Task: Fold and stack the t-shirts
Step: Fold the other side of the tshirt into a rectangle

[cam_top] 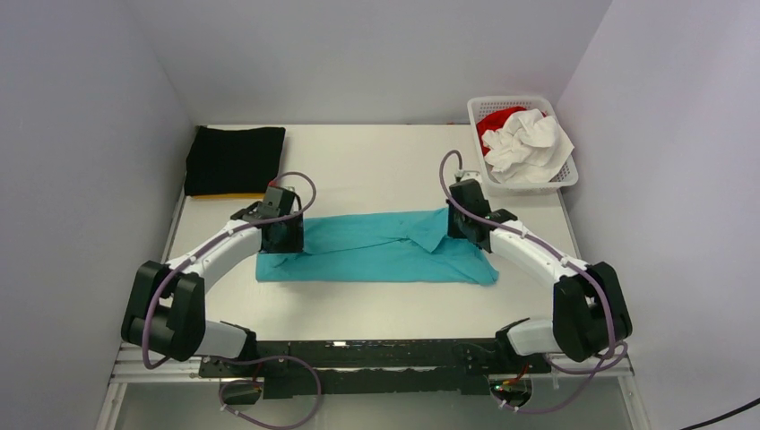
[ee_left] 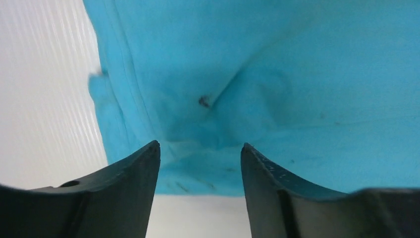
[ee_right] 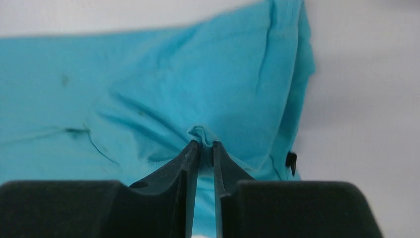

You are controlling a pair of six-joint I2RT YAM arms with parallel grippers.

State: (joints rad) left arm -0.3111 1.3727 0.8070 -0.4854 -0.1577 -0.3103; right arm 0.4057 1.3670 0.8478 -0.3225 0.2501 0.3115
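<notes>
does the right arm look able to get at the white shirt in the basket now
Probably not yet: its jaws are shut on the turquoise shirt and must let go first. Otherwise the basket is close, nothing between.

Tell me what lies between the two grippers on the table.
Only the turquoise t-shirt, stretching from the left gripper to the right gripper, seen in the top view.

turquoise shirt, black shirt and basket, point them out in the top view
turquoise shirt point(cam_top: 376, 253), top external view, middle of the cloth
black shirt point(cam_top: 235, 159), top external view, centre of fold
basket point(cam_top: 538, 187), top external view, near wall
</notes>
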